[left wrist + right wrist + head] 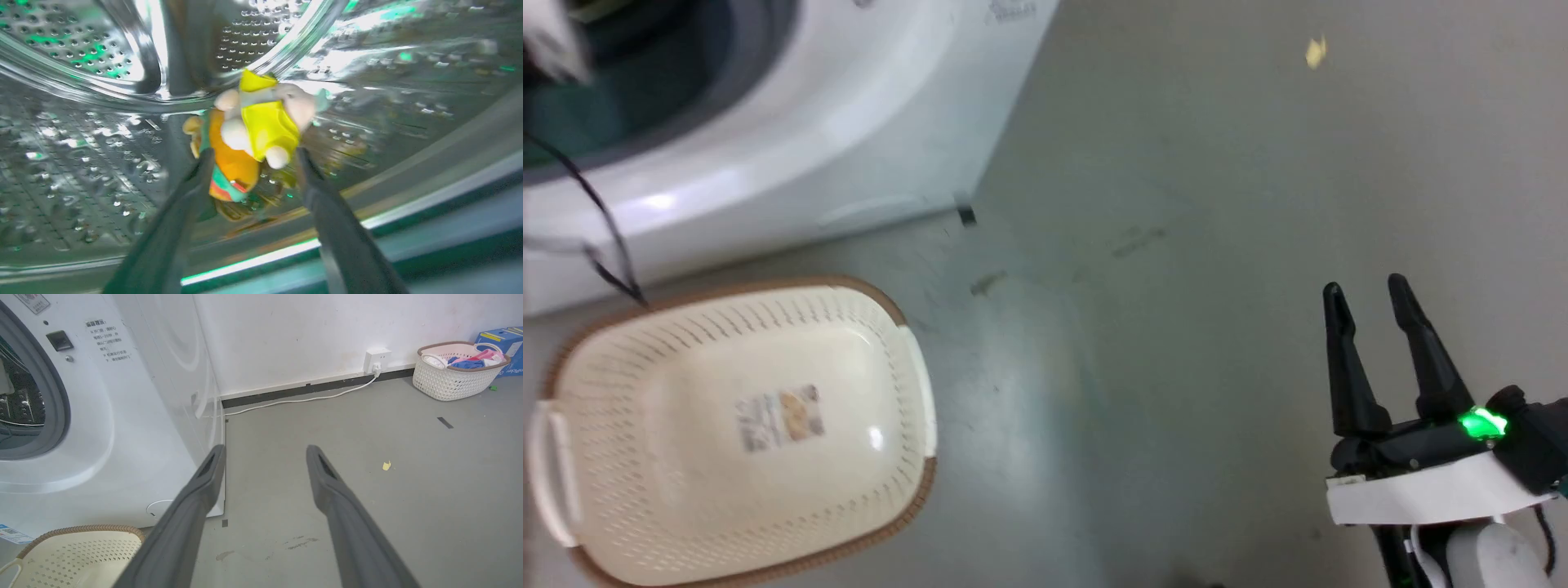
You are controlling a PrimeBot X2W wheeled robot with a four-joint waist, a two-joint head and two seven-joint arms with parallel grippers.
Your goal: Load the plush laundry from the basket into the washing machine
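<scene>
Nothing reads clearly: the printed notice on the washing machine, above-left of the right gripper fingertips, is too small; the sticker inside the basket is blurred

Label sticker inside the basket: blurred, perhaps pictures.

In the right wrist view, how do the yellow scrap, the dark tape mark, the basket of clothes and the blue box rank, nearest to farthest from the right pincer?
1. Yellow scrap, on the floor ahead.
2. Dark tape mark, farther right.
3. Basket of clothes, near the wall.
4. Blue box, behind that basket.
</scene>
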